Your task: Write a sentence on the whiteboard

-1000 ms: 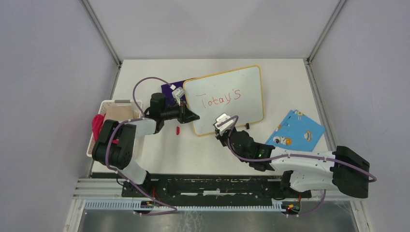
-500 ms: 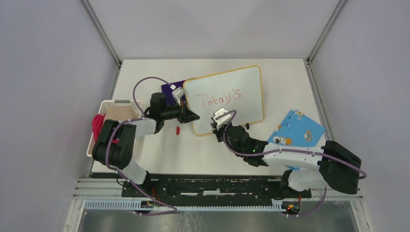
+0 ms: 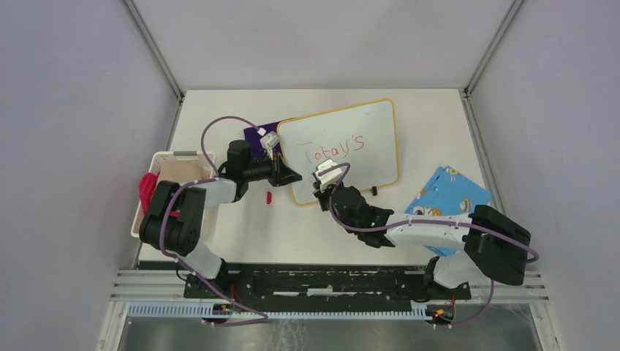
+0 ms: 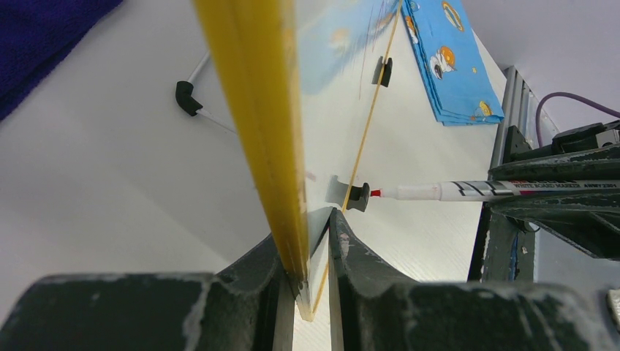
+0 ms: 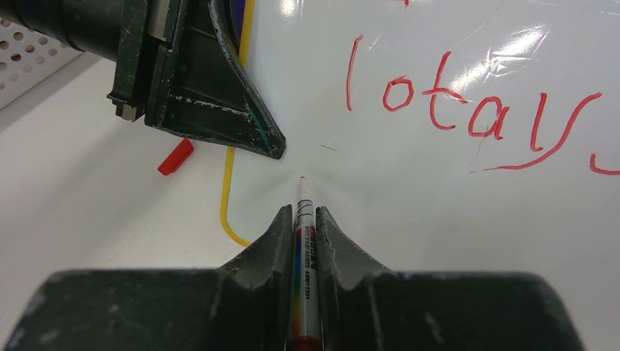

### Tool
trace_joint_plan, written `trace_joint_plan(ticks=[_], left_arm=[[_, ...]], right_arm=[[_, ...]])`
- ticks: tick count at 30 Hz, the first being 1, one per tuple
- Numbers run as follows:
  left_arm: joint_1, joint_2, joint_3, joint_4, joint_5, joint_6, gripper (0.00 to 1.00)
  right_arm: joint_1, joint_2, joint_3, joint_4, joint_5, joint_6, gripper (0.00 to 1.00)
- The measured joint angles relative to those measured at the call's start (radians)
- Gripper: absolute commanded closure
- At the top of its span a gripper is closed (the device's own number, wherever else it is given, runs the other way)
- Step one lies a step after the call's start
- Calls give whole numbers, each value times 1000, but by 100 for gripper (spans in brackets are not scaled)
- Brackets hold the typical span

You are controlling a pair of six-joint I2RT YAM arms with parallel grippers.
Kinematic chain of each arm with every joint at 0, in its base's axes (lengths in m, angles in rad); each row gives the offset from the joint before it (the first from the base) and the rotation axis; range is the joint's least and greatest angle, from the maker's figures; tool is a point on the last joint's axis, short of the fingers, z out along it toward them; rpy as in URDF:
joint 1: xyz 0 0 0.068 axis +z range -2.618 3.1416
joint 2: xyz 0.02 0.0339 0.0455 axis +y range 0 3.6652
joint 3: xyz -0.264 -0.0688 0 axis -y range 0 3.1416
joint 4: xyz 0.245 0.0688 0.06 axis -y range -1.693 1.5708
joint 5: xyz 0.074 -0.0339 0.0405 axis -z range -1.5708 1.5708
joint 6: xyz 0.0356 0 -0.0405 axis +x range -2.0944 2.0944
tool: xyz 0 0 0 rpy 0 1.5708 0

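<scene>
Tabletop (image 3: 439,117): left fingers (image 3: 286,175) clamp whiteboard (image 3: 365,168) edge; right fingers (image 5: 284,223) hold marker (image 5: 303,219) over it.

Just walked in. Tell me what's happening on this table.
Two robot arms are writing on a whiteboard. The left gripper is clamped on the board's yellow edge, steadying it. The right gripper grips a red marker, its tip aimed at the blank area below the only red word on the board, "Totay's". Whether the tip touches the board cannot be told. A small red cap lies on the table beside the board.
</scene>
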Motion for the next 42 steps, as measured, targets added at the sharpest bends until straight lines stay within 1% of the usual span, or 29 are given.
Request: trace_joint_plan(ticks=[20, 42], left_arm=[[0, 2, 1, 0, 2, 0, 98], [0, 3, 2, 0, 1, 0, 98]], right_arm=[[-19, 52, 8, 23, 14, 63, 100], [-41, 50, -12, 18, 10, 114, 100]])
